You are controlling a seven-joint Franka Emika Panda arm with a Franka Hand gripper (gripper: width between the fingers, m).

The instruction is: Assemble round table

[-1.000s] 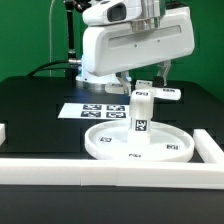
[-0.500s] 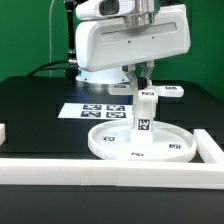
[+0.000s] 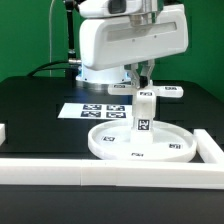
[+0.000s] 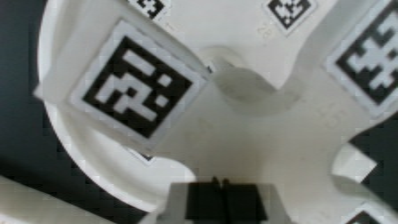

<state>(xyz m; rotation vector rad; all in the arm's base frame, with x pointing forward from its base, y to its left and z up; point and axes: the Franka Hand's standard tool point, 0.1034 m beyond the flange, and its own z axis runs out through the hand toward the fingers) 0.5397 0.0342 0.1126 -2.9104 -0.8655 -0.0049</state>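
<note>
Leg [image 3: 143, 111] top behind gripper [image 3: 145, 82]

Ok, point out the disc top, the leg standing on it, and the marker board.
disc top [image 3: 172, 147], exterior view, on its raised rim toward that view's right.
leg [image 3: 143, 112], exterior view, on its side above the square marker.
marker board [image 3: 76, 110], exterior view, on its end toward that view's left.

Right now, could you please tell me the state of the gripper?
Gripper: at the top of the upright leg; whether it is shut on it cannot be told.
</note>
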